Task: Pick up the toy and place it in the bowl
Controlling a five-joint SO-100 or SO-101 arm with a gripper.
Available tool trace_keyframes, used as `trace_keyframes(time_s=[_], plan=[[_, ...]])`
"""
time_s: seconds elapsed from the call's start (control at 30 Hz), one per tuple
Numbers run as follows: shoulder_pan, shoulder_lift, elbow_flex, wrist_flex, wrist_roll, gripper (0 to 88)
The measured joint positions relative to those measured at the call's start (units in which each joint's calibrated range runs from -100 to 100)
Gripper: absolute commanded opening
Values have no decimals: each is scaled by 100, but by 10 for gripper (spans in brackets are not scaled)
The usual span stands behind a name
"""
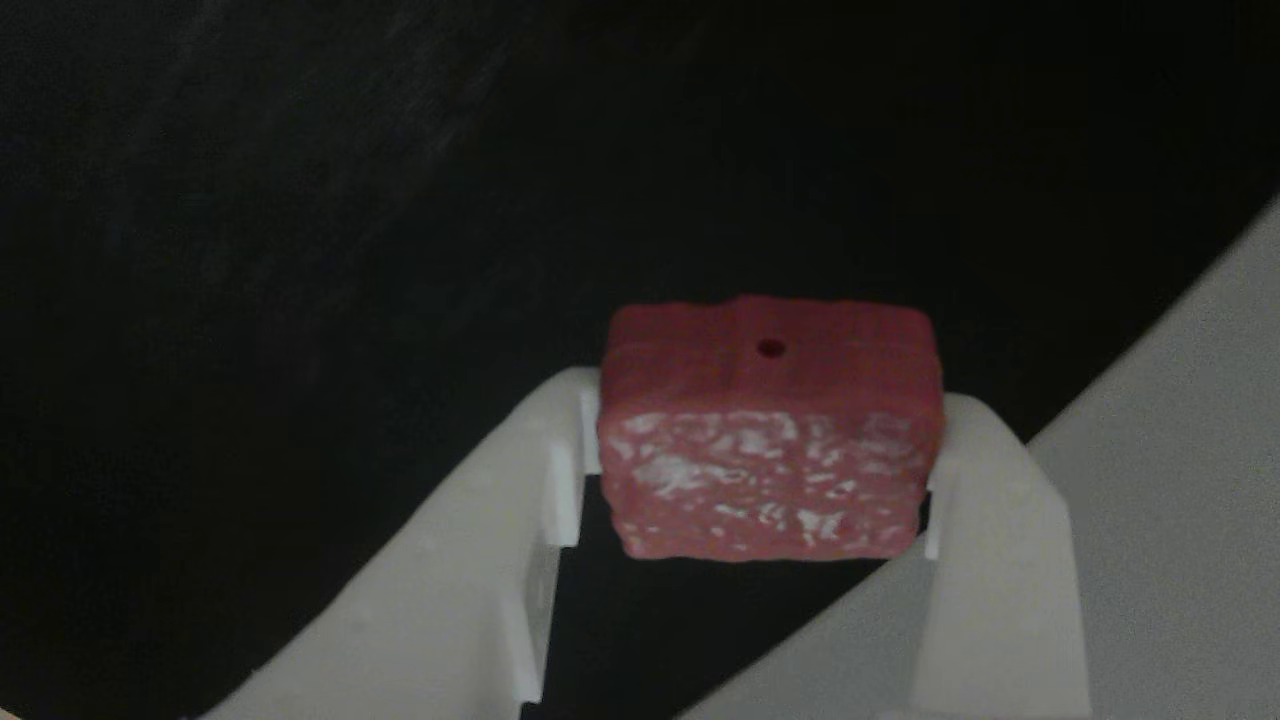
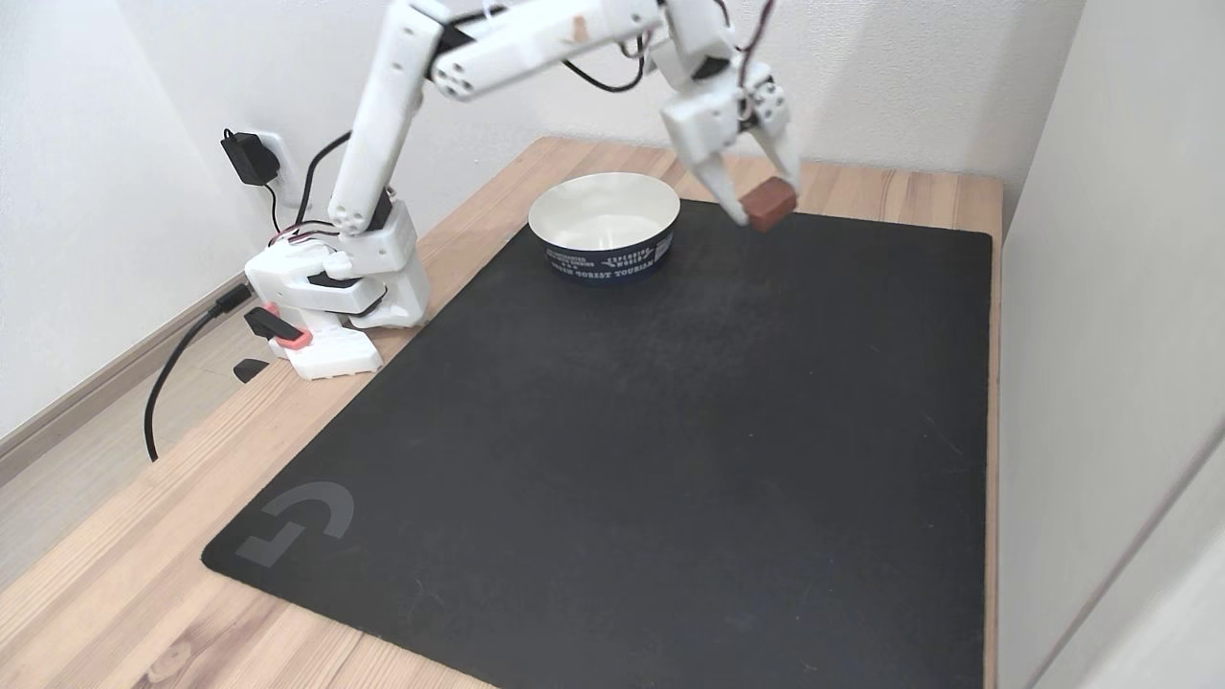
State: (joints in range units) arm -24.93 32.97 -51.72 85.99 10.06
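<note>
Pick is done: the end effector (image 2: 763, 206) is gripping the toy (image 2: 770, 203), both white fingers (image 1: 985, 470) pressing on opposite sides of the dark-red block. In the other view the toy (image 1: 770, 430) is sitting at the fingertips, white-flecked face toward the camera, the small round hole on the side above it. The grip is looking square, with no tilt visible.

In the fixed view the toy is hanging in the air, clear of the black mat (image 2: 670, 411), over the mat's far edge and toward the worktop (image 2: 115, 574) far right corner. The bowl (image 2: 605, 228) is sitting at the mat's far left corner, just to the left of the held toy. Its interior is looking empty.

Remaining, as I'm judging it: carry the toy left until it's over the bowl opening, lower, release. Transfer is short, so I'm calling it roughly halfway. Main risk is releasing too early and clipping the near rim.
</note>
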Motion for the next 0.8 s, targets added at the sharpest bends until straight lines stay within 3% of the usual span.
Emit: trace_keyframes(time_s=[0.23,0.47,0.8], plan=[[-549,-1590,1871,-17,-417,23],[-1273,-3122,4119,-1038,-793,23],[-1656,-4871,7775,-2102,-855,23]])
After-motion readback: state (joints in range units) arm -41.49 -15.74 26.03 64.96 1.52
